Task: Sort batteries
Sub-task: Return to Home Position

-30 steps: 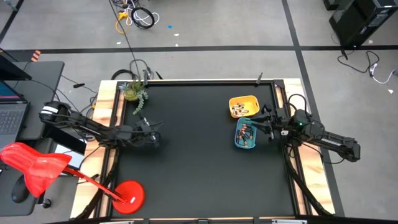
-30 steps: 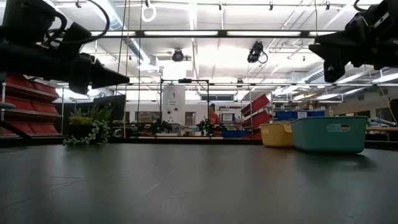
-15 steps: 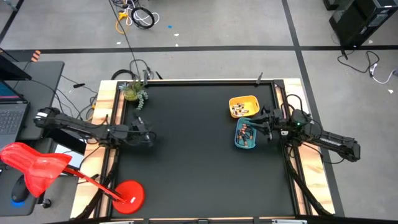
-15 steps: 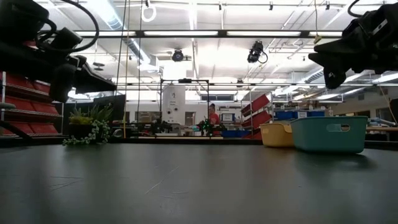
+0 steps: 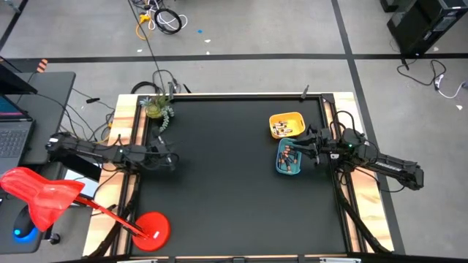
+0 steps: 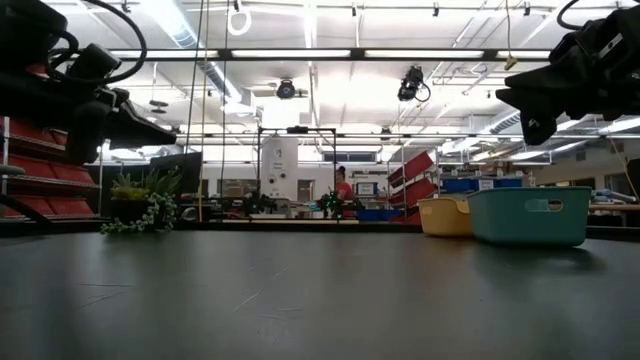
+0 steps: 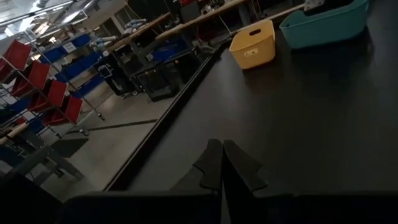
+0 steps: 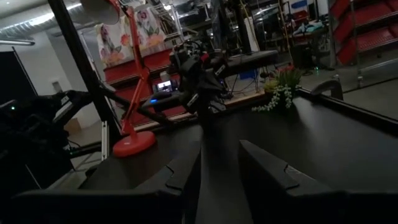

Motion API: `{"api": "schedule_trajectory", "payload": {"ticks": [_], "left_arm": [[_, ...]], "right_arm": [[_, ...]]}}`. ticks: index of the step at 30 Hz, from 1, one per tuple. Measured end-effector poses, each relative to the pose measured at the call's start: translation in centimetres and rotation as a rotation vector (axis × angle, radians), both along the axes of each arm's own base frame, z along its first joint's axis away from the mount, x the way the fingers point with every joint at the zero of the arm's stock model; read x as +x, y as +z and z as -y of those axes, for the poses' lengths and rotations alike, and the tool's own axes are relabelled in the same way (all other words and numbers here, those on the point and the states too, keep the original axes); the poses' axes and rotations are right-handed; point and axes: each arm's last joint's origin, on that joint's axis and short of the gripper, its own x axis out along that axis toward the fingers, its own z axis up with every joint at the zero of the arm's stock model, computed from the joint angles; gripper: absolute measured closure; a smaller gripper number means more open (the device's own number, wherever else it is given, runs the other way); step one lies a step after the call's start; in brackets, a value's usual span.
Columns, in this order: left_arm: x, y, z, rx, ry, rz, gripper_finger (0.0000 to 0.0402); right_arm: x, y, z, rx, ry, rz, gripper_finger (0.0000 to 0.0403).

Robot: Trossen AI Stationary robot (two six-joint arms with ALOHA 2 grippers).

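The left gripper has drawn back toward the table's left edge, jaws pressed together; the right gripper, jaws parted, hovers by the teal tray.

Tabletop is looking matt black and smooth, with pale bare wood showing down its sides. Yellow bin and teal bin are looking like smooth plastic, and the red lamp base is shining glossy.
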Motion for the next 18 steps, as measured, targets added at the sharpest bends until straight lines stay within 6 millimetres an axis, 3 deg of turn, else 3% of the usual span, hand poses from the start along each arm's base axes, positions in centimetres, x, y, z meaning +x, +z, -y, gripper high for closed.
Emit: {"api": "schedule_trajectory", "payload": {"ticks": [18], "left_arm": [[-0.24,0.4,-0.05,-0.009,0.0,0.047,0.0387]], "right_arm": [[0.0,0.09,0.0,-0.003,0.0,0.007,0.0287]]}}
